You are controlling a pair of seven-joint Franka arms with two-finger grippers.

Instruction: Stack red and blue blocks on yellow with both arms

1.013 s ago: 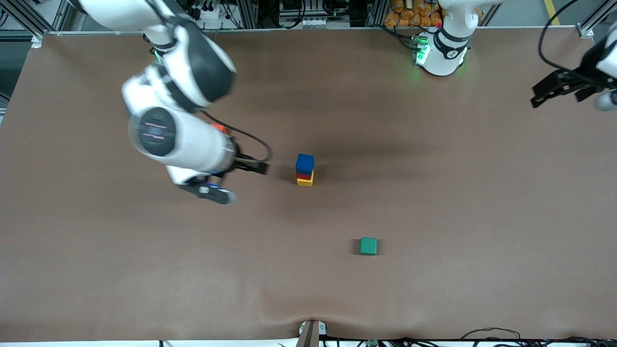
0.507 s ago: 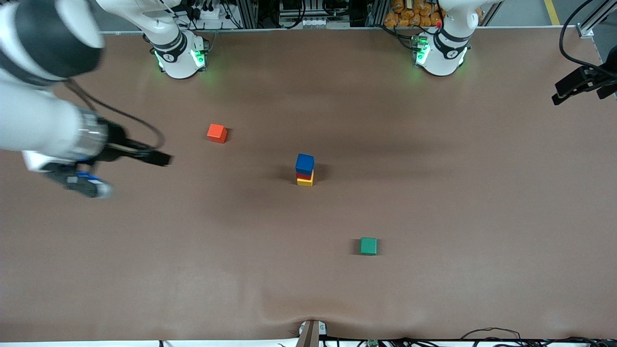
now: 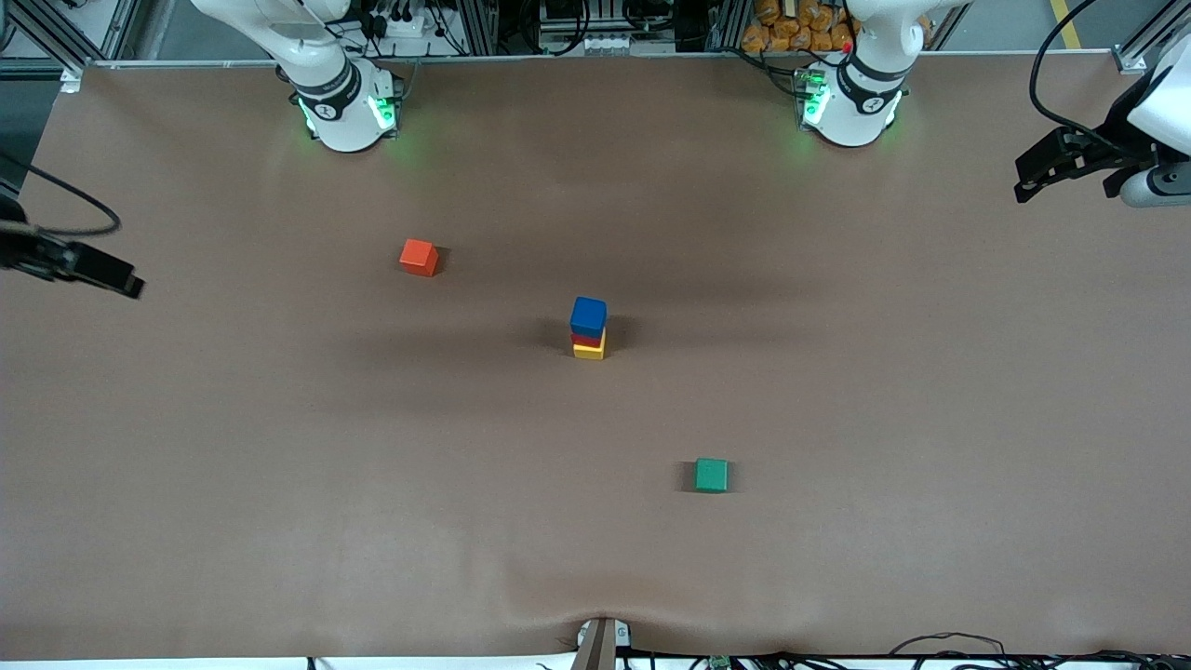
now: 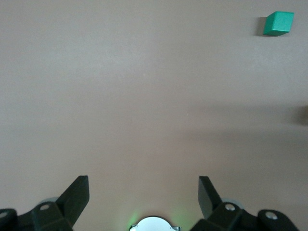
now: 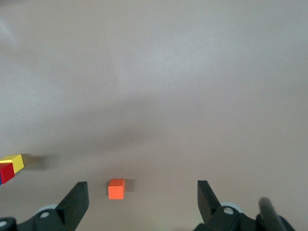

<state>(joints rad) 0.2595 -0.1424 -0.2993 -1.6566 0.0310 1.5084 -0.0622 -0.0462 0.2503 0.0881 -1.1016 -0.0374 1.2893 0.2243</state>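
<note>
Both jaws well apart from stack [image 3: 588, 329]

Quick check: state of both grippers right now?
Left gripper: open, holding nothing, over the left arm's end of the table.
Right gripper: open, holding nothing, over the right arm's end.

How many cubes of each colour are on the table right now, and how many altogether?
Blue cube: 1
Red cube: 1
Yellow cube: 1
Orange cube: 1
Green cube: 1
Total: 5
</note>
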